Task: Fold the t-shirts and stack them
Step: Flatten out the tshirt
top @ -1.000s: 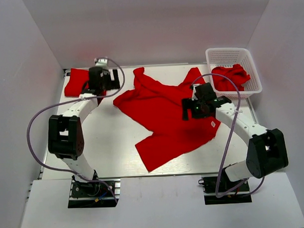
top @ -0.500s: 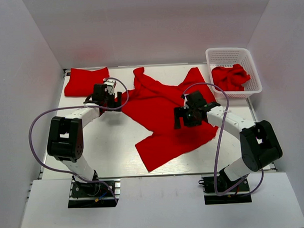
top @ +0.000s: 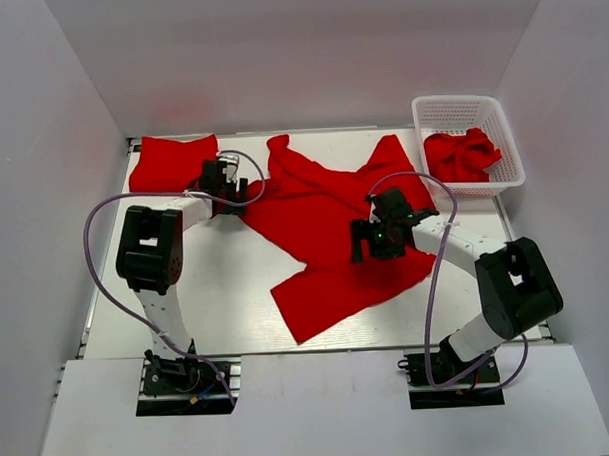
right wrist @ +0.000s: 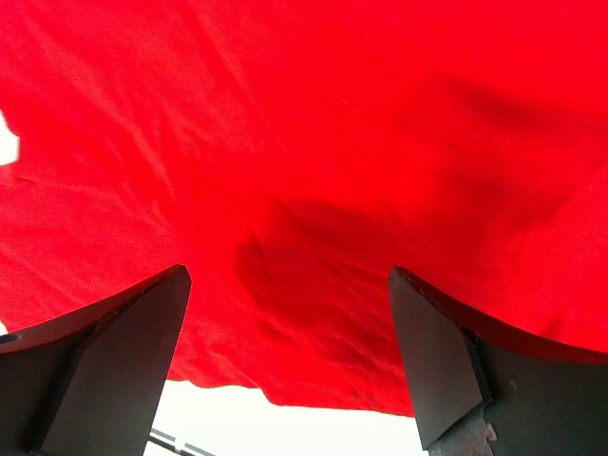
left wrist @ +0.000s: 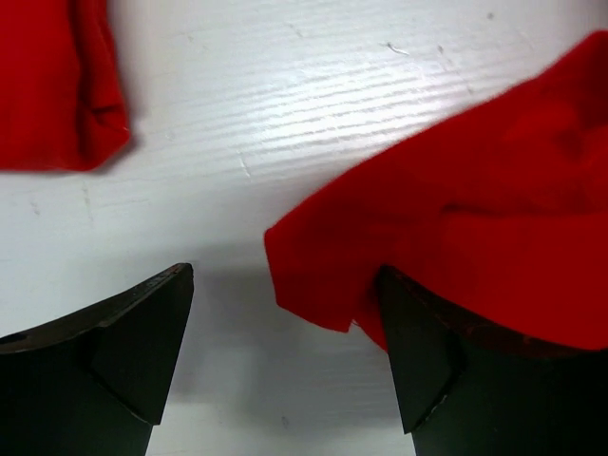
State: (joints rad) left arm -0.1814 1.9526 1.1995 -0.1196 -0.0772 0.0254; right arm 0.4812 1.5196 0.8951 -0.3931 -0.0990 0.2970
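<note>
A bright red t-shirt (top: 330,227) lies spread and rumpled across the middle of the table. A folded red t-shirt (top: 170,161) lies at the far left corner. My left gripper (top: 230,196) is open at the spread shirt's left sleeve tip (left wrist: 313,275), which lies between the jaws, nearer the right finger. The folded shirt's corner (left wrist: 57,85) shows at upper left. My right gripper (top: 370,241) is open just above the spread shirt's body (right wrist: 313,171), red cloth filling the gap between the fingers.
A white mesh basket (top: 468,112) at the far right holds another crumpled red t-shirt (top: 462,154). White walls enclose the table on three sides. Cables loop from both arms.
My left gripper moved from over the folded shirt toward the spread shirt's left sleeve tip. My right gripper shifted left and lower over the shirt's middle.
</note>
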